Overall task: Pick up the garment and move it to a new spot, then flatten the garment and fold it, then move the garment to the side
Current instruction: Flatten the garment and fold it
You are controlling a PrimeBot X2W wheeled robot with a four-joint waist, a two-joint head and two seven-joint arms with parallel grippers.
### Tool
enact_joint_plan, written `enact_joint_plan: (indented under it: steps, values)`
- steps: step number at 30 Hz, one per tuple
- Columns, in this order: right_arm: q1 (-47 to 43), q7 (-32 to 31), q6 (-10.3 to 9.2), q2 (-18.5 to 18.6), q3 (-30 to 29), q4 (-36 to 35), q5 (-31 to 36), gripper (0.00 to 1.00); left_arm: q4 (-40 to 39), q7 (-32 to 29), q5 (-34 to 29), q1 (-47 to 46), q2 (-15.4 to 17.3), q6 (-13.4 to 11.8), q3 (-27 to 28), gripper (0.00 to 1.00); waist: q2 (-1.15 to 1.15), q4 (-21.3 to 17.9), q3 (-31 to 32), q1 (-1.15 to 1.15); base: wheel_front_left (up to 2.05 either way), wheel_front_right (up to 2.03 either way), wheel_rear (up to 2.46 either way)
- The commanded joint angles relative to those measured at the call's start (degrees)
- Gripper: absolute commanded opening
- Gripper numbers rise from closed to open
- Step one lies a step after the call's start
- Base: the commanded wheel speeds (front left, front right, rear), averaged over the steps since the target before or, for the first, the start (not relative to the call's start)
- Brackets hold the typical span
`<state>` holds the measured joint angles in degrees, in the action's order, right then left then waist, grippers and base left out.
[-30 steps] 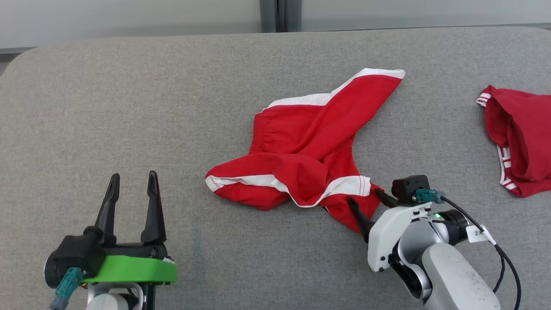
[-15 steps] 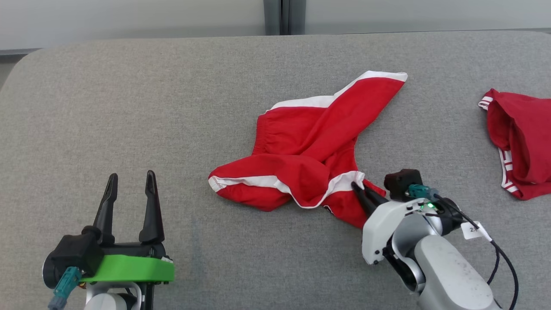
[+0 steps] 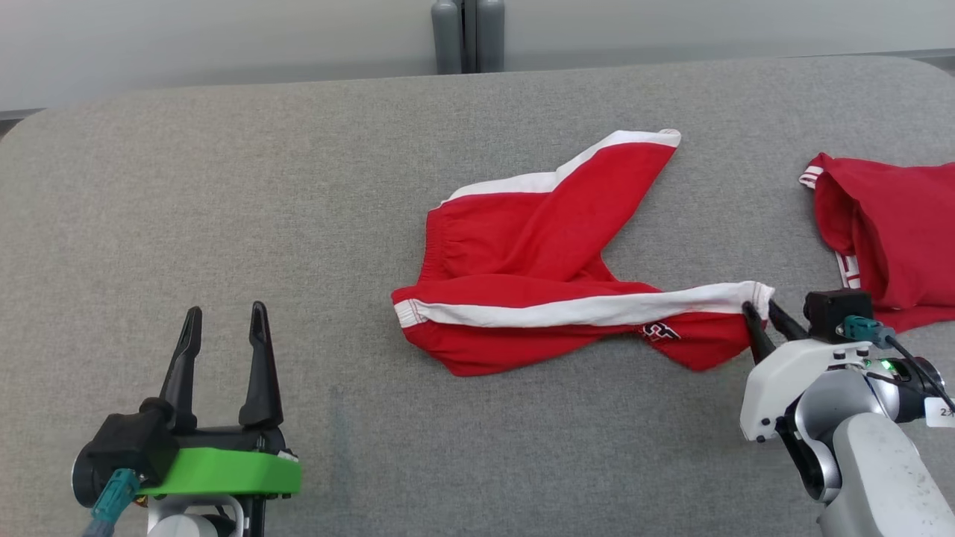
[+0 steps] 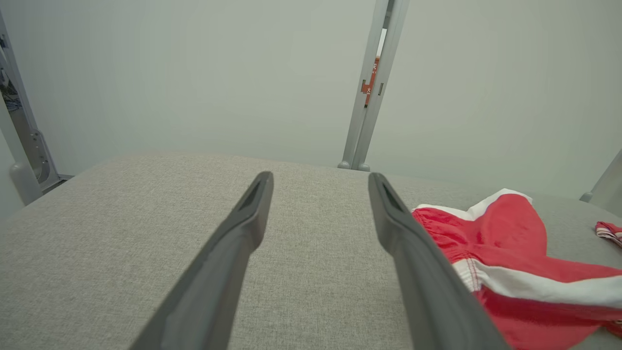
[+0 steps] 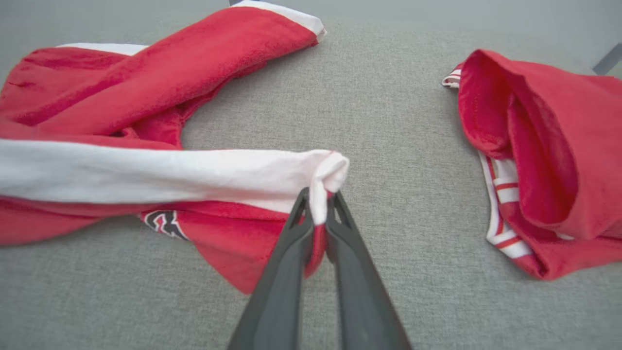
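Note:
Red shorts with white side stripes (image 3: pixel 537 246) lie mid-table, one leg pointing to the far right and the other stretched out rightward. My right gripper (image 3: pixel 757 309) is shut on the hem of that stretched leg; in the right wrist view the white hem (image 5: pixel 325 170) is pinched between the fingers (image 5: pixel 291 253), with a small logo (image 5: pixel 163 221) showing beside them. My left gripper (image 3: pixel 221 328) stands open at the lower left, well clear of the shorts (image 4: pixel 510 262), nothing between its fingers (image 4: pixel 233 243).
A second red garment with striped trim (image 3: pixel 888 224) lies at the table's right edge, close beyond my right gripper, also seen as a heap (image 5: pixel 544 160) in the right wrist view. The grey padded table (image 3: pixel 224 194) ends at a rounded far edge near a metal post (image 3: pixel 466 33).
My right gripper closed on the shorts' lower hem and pulled it to the right, drawing that crumpled leg out straight. The head camera has shifted slightly. The left arm stayed put.

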<state>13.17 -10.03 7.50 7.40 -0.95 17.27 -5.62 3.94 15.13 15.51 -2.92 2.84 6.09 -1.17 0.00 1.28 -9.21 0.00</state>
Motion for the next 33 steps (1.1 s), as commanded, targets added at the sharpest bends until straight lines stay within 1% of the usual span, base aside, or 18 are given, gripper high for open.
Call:
enact_joint_plan:
  steps: [1,4,8,13,15,19,22,25,33]
  values:
    - [0.0,-0.2,-0.04,-0.1,-0.9,0.5,0.8,1.00,0.2,0.0,-0.3,0.3,0.1,0.1,0.0,1.00,0.00,-0.2,0.4,0.00,0.00,0.00,0.00]
    - [0.2,0.8,-0.04,-0.3,-2.7,0.5,1.4,1.00,0.6,0.0,-0.4,0.9,0.1,0.2,-0.1,1.00,0.00,-0.4,1.3,0.00,0.00,0.00,0.00]
    - [-0.4,3.5,-0.04,-0.2,-5.3,-1.2,2.1,1.00,1.1,0.0,-0.7,1.7,0.1,0.3,0.4,1.00,0.00,-0.9,3.0,0.00,0.00,0.00,0.00]
    - [-1.8,9.7,-0.04,0.2,-6.6,-4.4,3.6,1.00,1.8,0.0,-1.0,3.2,0.1,0.4,1.0,1.00,0.00,-2.0,5.5,0.00,0.00,0.00,0.00]
    - [-2.3,12.4,-0.04,0.0,-6.1,-5.2,3.2,1.00,2.0,0.0,-1.0,3.7,0.1,0.4,1.3,1.00,0.00,-2.4,6.3,0.00,0.00,0.00,0.00]
    - [-3.4,18.1,-0.05,0.7,-3.5,-5.3,2.5,1.00,2.6,0.0,-1.0,4.6,0.1,0.1,1.4,1.00,0.00,-3.2,7.8,0.00,0.00,0.00,0.00]
    - [-4.3,21.1,-0.04,1.0,-0.3,-5.5,1.6,1.00,2.9,0.0,-0.7,5.2,0.1,-0.1,1.4,1.00,0.00,-3.6,8.7,0.00,0.00,0.00,0.00]
    - [-4.8,22.3,-0.06,1.6,1.4,-5.4,0.3,1.00,2.8,0.0,-0.4,5.6,0.1,-0.6,1.3,1.00,0.00,-3.9,9.1,0.00,0.00,0.00,0.00]
    - [-6.1,22.8,-0.06,0.8,4.1,-4.2,-1.2,1.00,3.3,0.0,0.5,6.4,0.1,-1.8,1.5,1.00,0.00,-4.2,10.2,0.00,0.00,0.00,0.00]
